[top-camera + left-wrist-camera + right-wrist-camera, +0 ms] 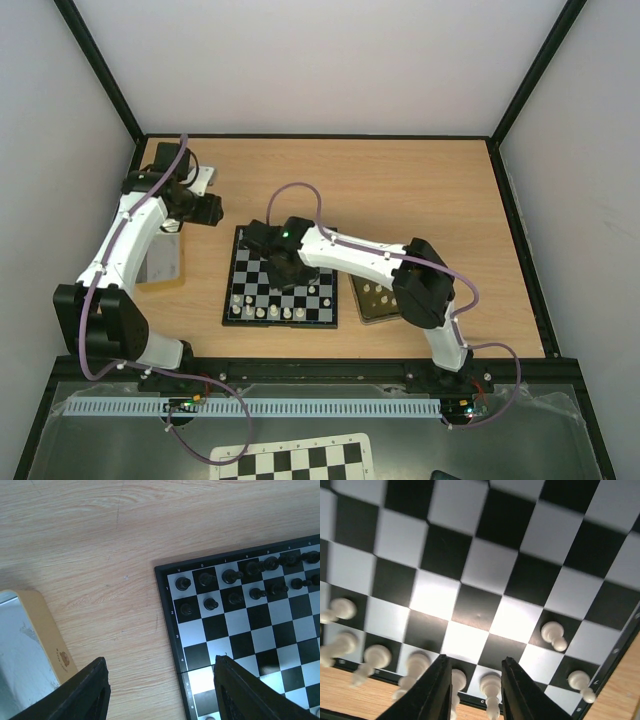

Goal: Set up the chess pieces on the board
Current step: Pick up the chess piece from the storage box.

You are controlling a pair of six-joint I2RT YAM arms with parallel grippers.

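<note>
Right hand (476, 661): fingers slightly apart, clamping nothing, low over the board (485, 555); a white piece (490, 687) stands in the gap.
Chess pieces (554, 632): on the board's edge rows; judged light, rigid and easily toppled, best pinched at the head from above.
Black pieces (211, 603): two edge rows.
Obstruction: close-packed neighbours.
Left hand (161, 659): wide apart, empty, over the worktop (100, 540) by the tan-rimmed grey tray.

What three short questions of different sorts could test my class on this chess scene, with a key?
1. True or false: the left gripper holds a chess piece.
2. Which pieces line the edge of the board nearest the robot? A black, B white, C none.
3. Fill in: the ___ gripper hovers over the board.
Key: 1 false, its jaws stand open and empty. 2 B, the white pieces. 3 right, the right gripper.
</note>
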